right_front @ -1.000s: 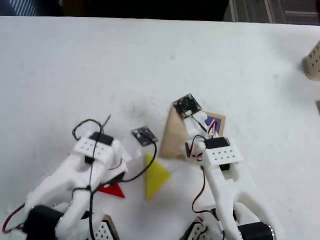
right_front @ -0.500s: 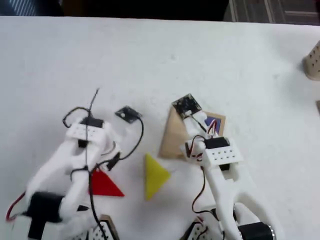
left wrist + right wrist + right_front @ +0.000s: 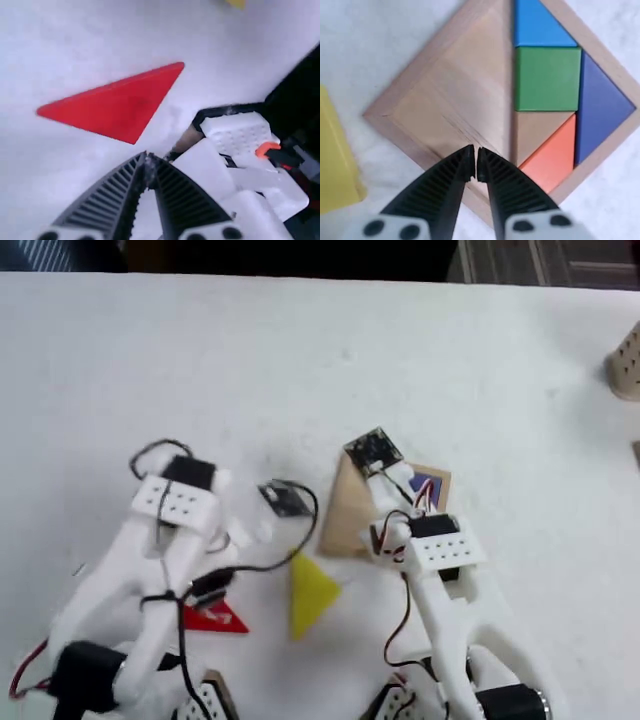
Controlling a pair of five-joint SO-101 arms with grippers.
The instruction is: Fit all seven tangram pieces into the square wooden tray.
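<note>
The square wooden tray (image 3: 456,90) holds a blue triangle (image 3: 537,22), a green square (image 3: 547,77), a purple triangle (image 3: 602,107) and an orange parallelogram (image 3: 547,160); its other half is bare wood. My right gripper (image 3: 474,164) hangs shut over the tray's bare half near one edge, holding nothing. A yellow triangle (image 3: 310,590) lies on the table just beside the tray (image 3: 345,505). Further left lies a red triangle (image 3: 215,618), partly under the left arm. My left gripper (image 3: 148,167) is shut and empty, just short of the red triangle (image 3: 117,102).
The white table stretches open behind and to the left of the arms. A pale perforated object (image 3: 625,365) stands at the right edge. A white perforated part sits close in front of the red triangle.
The left arm swung away to the back left, then came partway back right, its wrist camera now nearer the tray. The red triangle is more covered again. The right arm has not moved.
</note>
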